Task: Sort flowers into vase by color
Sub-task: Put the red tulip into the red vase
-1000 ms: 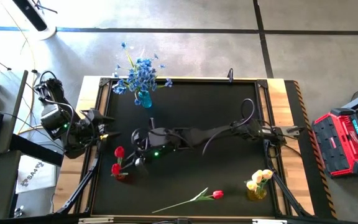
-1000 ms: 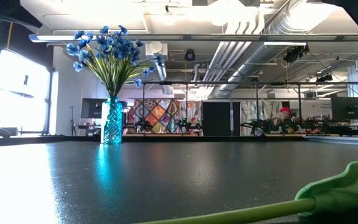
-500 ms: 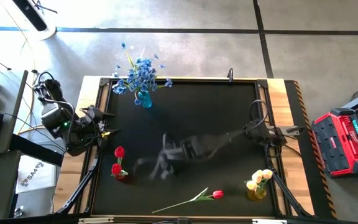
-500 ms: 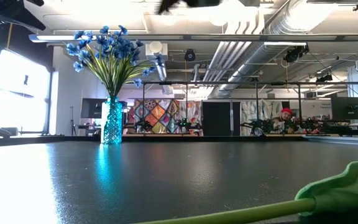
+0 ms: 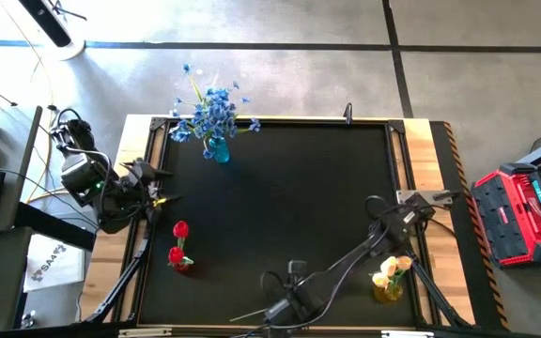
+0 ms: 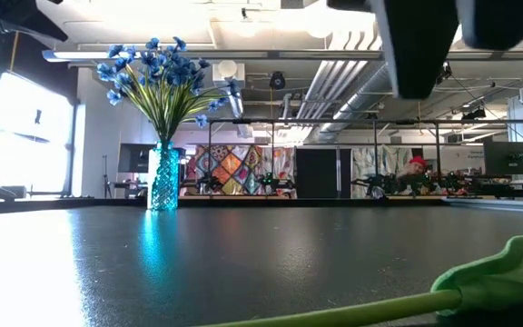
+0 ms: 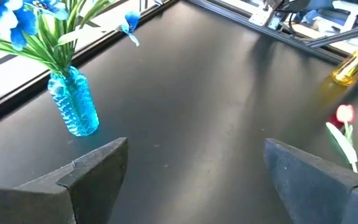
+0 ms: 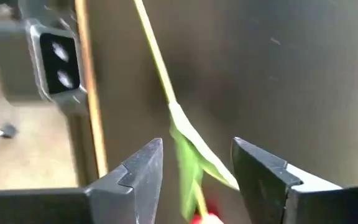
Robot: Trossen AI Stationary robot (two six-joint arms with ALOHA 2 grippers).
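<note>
A single red tulip lies flat on the black table near its near edge; its stem [image 5: 247, 314] shows left of my right arm. In the right wrist view its stem [image 8: 154, 56] and green leaf [image 8: 191, 155] run between my fingers. My right gripper [image 5: 280, 308] [image 8: 197, 158] hovers open above it, one finger on each side of the leaf, touching nothing. In the low view a finger [image 6: 425, 45] hangs high over the leaf [image 6: 498, 272]. My left gripper [image 5: 153, 188] [image 7: 194, 162] waits open at the table's left edge.
A blue vase of blue sprays [image 5: 216, 141] stands at the far left. A red vase with red tulips [image 5: 180, 255] stands at the left. A yellow vase with pale tulips [image 5: 389, 280] stands near right, next to my right arm. The table's near edge [image 5: 346, 329] is close to the gripper.
My right arm has swung away from the red vase, across the middle of the table toward the near edge, and now hangs over the lying red tulip. The tulip has not moved. The left arm has kept still.
</note>
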